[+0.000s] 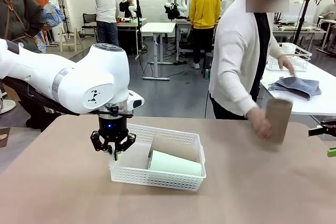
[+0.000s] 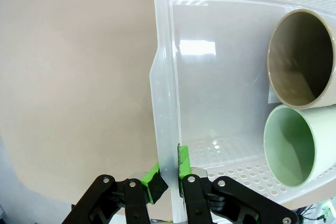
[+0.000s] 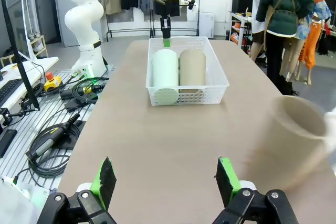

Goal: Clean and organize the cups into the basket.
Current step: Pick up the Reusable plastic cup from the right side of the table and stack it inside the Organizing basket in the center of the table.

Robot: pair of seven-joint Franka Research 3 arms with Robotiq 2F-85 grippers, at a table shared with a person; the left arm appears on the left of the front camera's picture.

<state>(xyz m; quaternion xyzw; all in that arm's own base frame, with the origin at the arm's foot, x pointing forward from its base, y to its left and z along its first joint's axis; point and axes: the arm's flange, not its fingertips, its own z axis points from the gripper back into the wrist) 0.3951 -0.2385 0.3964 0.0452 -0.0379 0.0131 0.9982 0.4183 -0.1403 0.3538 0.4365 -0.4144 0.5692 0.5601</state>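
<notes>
At centre-left of the front view, the left gripper (image 1: 114, 153) hangs straight down from its white arm and pinches the short left-hand wall of the shallow white perforated plastic basket (image 1: 157, 178). The basket sits on the tan table (image 1: 58, 182) in the lower middle of the frame. At the bottom centre of the left wrist view, the green pads (image 2: 184, 163) are clamped on that thin wall, one inside the basket and one outside.

Two cups lie on their sides in the basket, side by side, filling its right part in the front view. A matte pale mint green tumbler (image 1: 176, 163) is nearer the camera and a matte tan-brown tumbler (image 1: 176, 148) lies behind it. Their open mouths face the left gripper.

At the right of the front view, the person's hand (image 1: 260, 124) grips a second tan-brown tumbler (image 1: 278, 120), upright and blurred, low over the table. Whether it touches the surface is unclear.

Along the bottom edge of the right wrist view, the right gripper (image 3: 165, 179) has its jaws spread wide and holds nothing. The blurred second tan-brown tumbler is at middle right of that frame.
</notes>
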